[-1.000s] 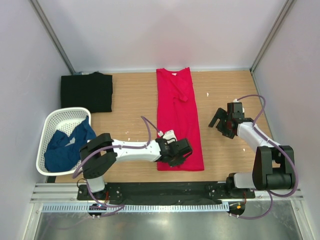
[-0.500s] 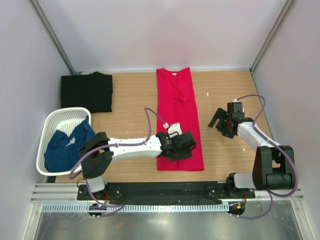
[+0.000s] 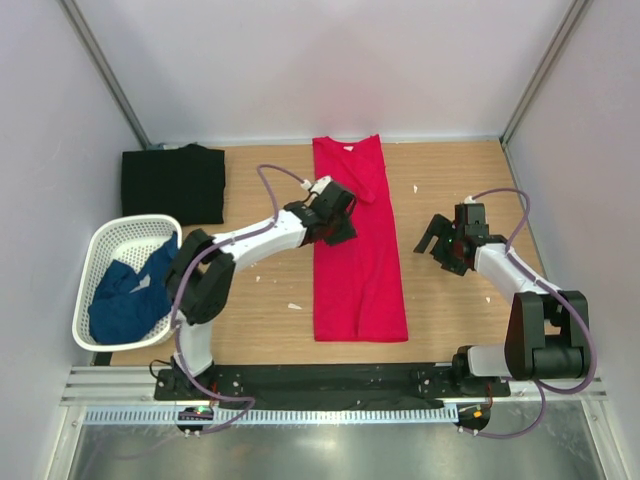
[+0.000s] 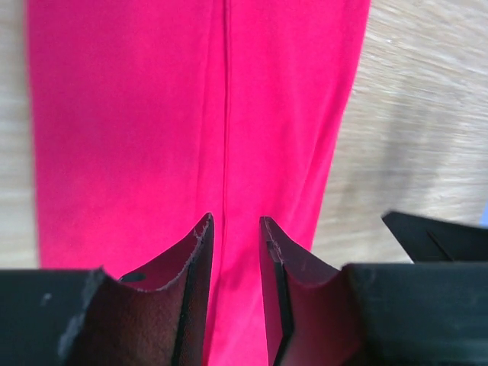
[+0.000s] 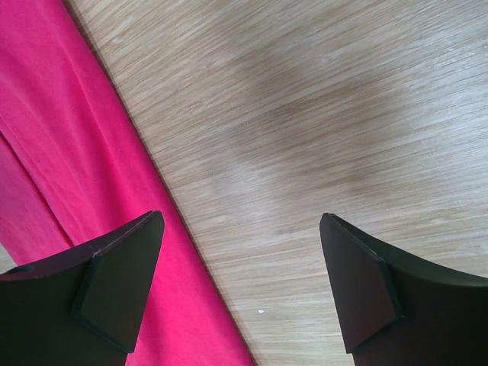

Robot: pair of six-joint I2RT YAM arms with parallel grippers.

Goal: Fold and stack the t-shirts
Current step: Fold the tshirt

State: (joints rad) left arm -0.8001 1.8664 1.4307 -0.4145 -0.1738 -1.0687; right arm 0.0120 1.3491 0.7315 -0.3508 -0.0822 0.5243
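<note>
The dark blue t-shirt lies crumpled in a white mesh basket at the near left of the worktop, close to the left wall, with one fold draped over the basket's right rim. Behind it, in the far left corner, the black t-shirt sits folded into a flat square. A broad strip of bare wood separates it from the red t-shirt, crossed only by the left arm. The red t-shirt is folded lengthwise into a long narrow band running from the far edge almost to the near edge, smooth, with its neck and a small white label at the far end and a sleeve turned in on top. The left fingers hover over its left side, slightly parted and holding nothing. To the right, the right fingers stand wide apart over bare wood, just beside the shirt's right edge, with open worktop beyond up to the right wall.
</note>
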